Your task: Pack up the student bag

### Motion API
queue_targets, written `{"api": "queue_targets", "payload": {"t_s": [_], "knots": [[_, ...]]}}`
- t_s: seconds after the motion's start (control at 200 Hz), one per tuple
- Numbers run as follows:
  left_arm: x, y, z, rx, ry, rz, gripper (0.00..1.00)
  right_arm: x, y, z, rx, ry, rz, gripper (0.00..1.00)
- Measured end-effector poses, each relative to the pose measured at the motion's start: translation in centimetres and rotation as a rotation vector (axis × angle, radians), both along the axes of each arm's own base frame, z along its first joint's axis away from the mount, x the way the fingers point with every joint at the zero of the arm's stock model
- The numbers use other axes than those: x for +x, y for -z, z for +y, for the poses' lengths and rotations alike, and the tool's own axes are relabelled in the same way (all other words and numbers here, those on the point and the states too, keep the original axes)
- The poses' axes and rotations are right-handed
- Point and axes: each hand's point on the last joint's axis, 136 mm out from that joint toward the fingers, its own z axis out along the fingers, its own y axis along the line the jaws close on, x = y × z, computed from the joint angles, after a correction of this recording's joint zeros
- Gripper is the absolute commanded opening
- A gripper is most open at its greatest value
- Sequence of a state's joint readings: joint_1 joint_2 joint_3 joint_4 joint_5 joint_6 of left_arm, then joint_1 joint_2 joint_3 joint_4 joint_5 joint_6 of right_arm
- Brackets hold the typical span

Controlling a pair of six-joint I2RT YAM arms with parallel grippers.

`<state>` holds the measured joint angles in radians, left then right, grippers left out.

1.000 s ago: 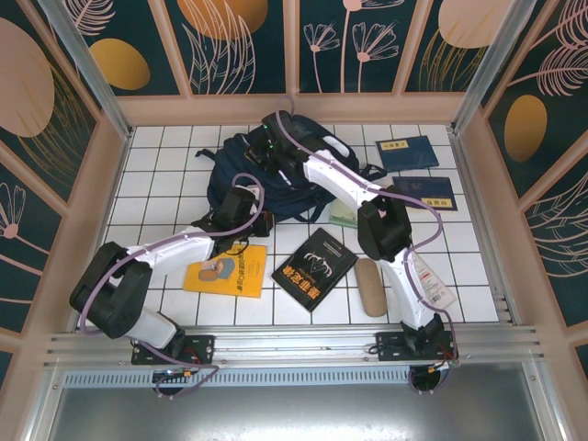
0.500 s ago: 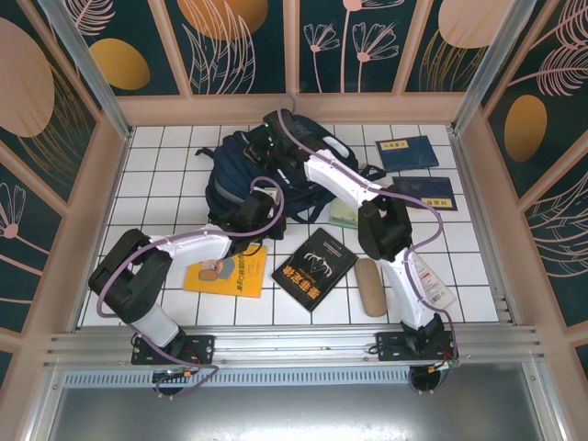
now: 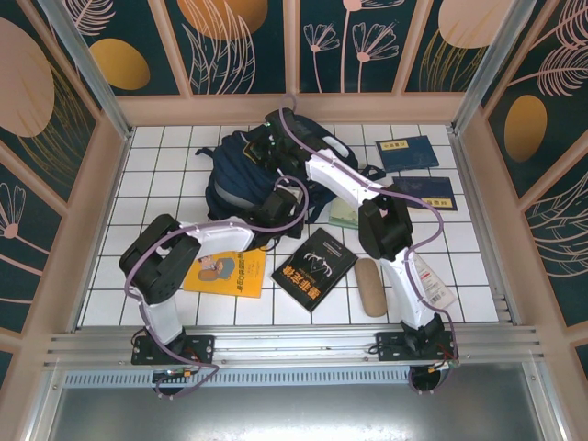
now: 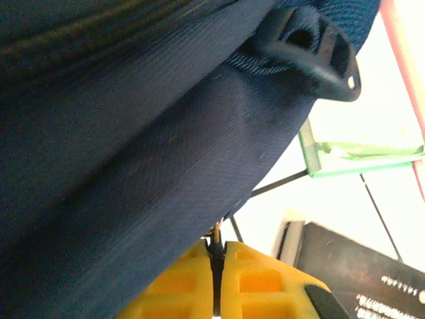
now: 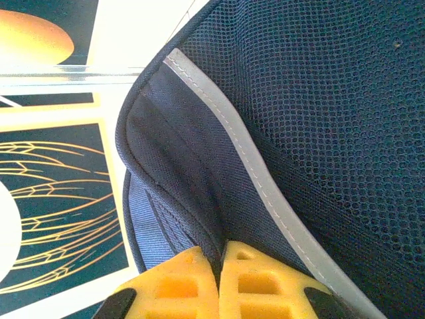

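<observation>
Left gripper (image 4: 216,244) has swung right along the student bag (image 3: 241,175); fingers together at its near hem, hold uncertain. Right gripper (image 5: 219,256) stays clamped on top fabric. Bag lies rear of table (image 3: 156,175); opening judged under way.

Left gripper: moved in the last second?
Yes. In the top view the left gripper slid right along the student bag's near edge, away from the yellow book, toward the green book.
</observation>
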<state>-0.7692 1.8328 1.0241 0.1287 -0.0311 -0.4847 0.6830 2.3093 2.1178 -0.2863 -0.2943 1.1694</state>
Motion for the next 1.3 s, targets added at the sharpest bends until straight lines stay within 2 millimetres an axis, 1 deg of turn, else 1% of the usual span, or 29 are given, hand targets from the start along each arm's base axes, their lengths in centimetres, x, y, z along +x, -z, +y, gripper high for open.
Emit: {"api": "queue_targets", "payload": {"t_s": [0.135,0.255,0.44,0.505,0.566,0.626,0.761,0.836,0.901,1.101,1.196,1.301], "knots": [[0.8,-0.2,-1.5,0.01,0.023,-0.016,0.09,0.1,-0.3,0.1,0.013,-0.008,-0.003,0.0],[1.6,0.1,-2.5,0.024,0.041,-0.018,0.1,0.0,-0.1,0.1,0.015,-0.015,0.001,0.0],[2.5,1.1,-3.9,0.042,0.075,-0.008,0.19,-0.1,1.0,0.4,0.01,-0.028,0.018,0.0],[2.6,1.3,-4.3,0.044,0.09,-0.001,0.25,-0.1,1.5,0.5,0.007,-0.032,0.026,0.0],[2.6,1.3,-4.8,0.04,0.106,0.003,0.37,-0.1,1.7,0.6,0.006,-0.037,0.028,0.0],[2.5,1.1,-5.4,0.03,0.127,0.001,0.45,-0.1,1.7,0.6,0.007,-0.039,0.027,0.0],[2.1,1.0,-5.8,0.033,0.161,-0.004,0.57,0.1,1.1,0.7,0.015,-0.047,0.01,0.0],[1.5,1.0,-5.5,0.04,0.173,-0.006,0.61,0.1,1.0,0.6,0.016,-0.054,0.005,0.0],[0.8,0.8,-4.8,0.046,0.177,-0.002,0.62,0.2,1.0,0.4,0.012,-0.057,-0.001,0.0],[-2.3,-0.8,-1.5,0.05,0.166,0.005,0.64,0.0,1.9,0.3,0.003,-0.072,0.005,0.0],[-3.6,-2.2,-0.1,0.03,0.154,0.0,0.64,0.1,1.8,0.3,0.008,-0.086,-0.002,0.0],[-4.7,-4.3,1.1,-0.004,0.142,-0.02,0.62,0.2,1.8,0.1,0.018,-0.107,-0.014,0.0]]}}
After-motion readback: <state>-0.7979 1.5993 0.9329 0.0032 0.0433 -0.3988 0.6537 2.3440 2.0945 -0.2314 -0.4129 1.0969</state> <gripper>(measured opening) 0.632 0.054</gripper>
